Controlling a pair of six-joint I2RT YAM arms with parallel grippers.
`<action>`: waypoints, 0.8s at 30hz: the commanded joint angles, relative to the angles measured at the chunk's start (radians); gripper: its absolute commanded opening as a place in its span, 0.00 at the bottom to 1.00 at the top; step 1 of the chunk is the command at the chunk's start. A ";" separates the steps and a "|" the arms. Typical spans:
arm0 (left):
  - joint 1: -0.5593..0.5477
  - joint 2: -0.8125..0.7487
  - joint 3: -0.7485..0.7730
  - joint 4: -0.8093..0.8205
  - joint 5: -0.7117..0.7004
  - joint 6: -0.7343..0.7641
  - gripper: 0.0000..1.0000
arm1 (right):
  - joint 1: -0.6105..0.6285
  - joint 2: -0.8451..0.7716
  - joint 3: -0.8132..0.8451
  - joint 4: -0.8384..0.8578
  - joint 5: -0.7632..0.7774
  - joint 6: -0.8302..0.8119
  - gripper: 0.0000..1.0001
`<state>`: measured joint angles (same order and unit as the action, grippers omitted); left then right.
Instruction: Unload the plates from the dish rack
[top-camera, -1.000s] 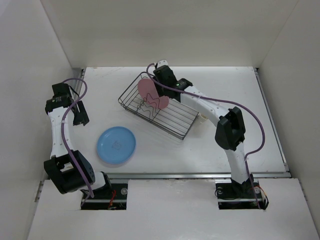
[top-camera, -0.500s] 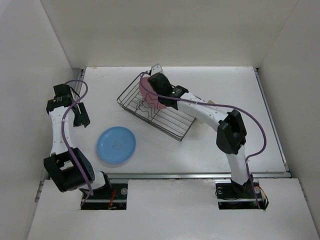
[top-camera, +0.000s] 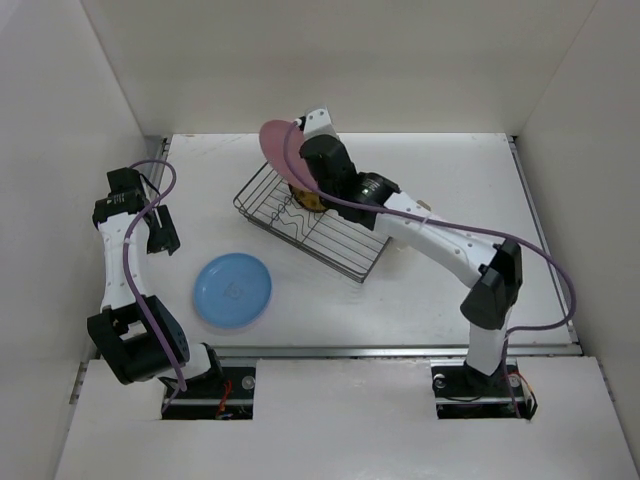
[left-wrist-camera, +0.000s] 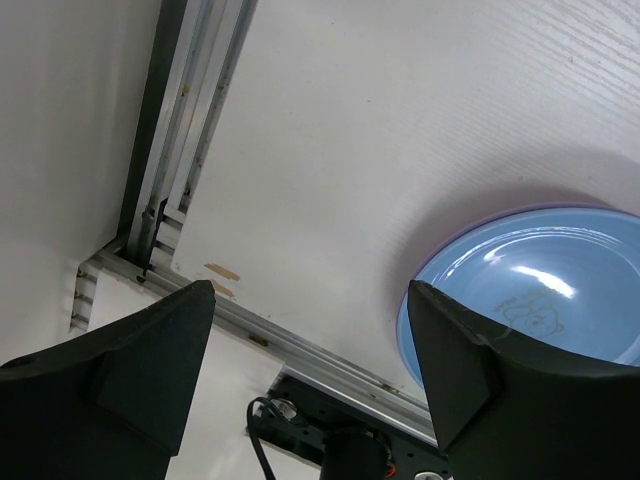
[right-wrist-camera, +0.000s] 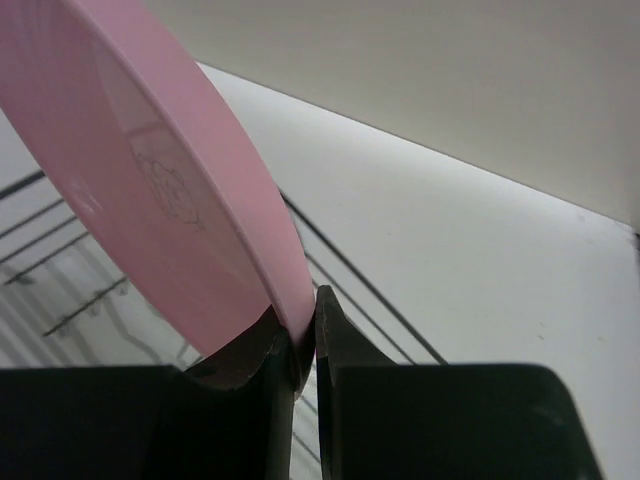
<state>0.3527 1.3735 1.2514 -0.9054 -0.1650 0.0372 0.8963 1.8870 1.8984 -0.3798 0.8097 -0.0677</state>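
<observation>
OK, L side first: left gripper (left-wrist-camera: 310, 350) hangs idle, fingers spread wide, nothing between them. Blue plate (left-wrist-camera: 530, 290) lies flat on the table (left-wrist-camera: 400, 120), below and just to one side of those fingers, so that one's unloaded.

Centre: dish rack (top-camera: 340, 245) sits directly under the right gripper (right-wrist-camera: 303, 335). A mustard-yellow plate (top-camera: 302, 196) shows in the rack beneath the wrist, partly hidden by it. Can't tell if more plates are in there.

R side: right gripper is pressed together on the rim of the pink plate (right-wrist-camera: 170, 200), which is up out of the rack and tilted, its face slanting away from the fingers.

Risks, as I read it:
- Grip is a thin edge pinch w/ most of the plate hanging beyond the fingers, so a quick swing could make it pivot or slip out.
- If the arm travels low, the plate's bottom edge may clip the rack wire or the yellow plate and drag the rack.
- Setting down near the blue plate, a tilted landing could chip or skid both.

Writing: no brand or text readable. Only faint line drawings at the centre of the blue and pink plates, too faint to make out.
</observation>
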 joint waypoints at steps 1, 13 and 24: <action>-0.003 -0.014 0.003 -0.001 0.002 0.007 0.75 | 0.024 -0.052 0.022 0.012 -0.230 0.045 0.00; -0.003 -0.024 0.056 -0.001 0.022 -0.011 0.77 | 0.122 0.273 0.183 -0.255 -1.040 0.045 0.00; -0.003 -0.024 0.056 -0.010 0.022 -0.011 0.77 | 0.158 0.253 0.209 -0.242 -0.882 0.055 0.91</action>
<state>0.3527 1.3735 1.2694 -0.9058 -0.1486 0.0357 1.0580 2.2467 2.0487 -0.6651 -0.1364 -0.0181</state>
